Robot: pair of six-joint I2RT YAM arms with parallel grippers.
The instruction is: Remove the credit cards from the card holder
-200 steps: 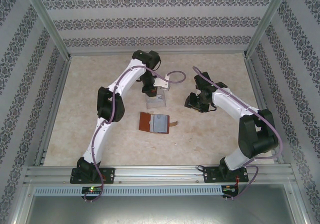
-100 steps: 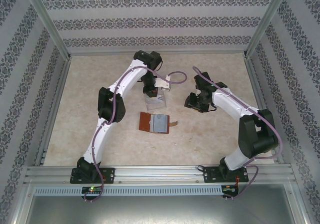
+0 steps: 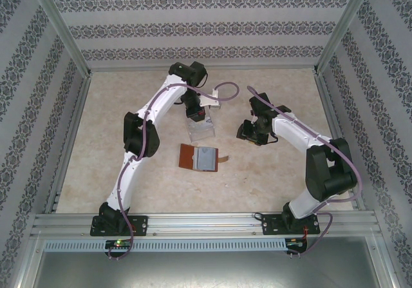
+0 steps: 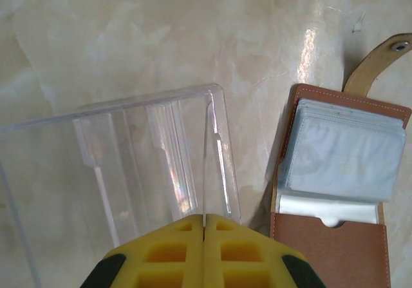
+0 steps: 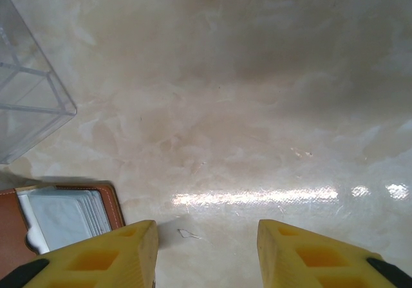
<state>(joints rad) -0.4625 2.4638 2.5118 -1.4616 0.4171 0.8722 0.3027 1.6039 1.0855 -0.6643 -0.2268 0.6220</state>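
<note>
Left jaws clenched together, the tray's thin wall between them; right jaws half apart, empty, over the bench (image 5: 257,107) beside the holder (image 4: 335,191).

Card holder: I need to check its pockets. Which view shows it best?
Left wrist: the card holder lies open and close up, its grey-blue pockets plain to see. Top external shows it whole but small; right wrist catches one corner at the frame edge.
</note>
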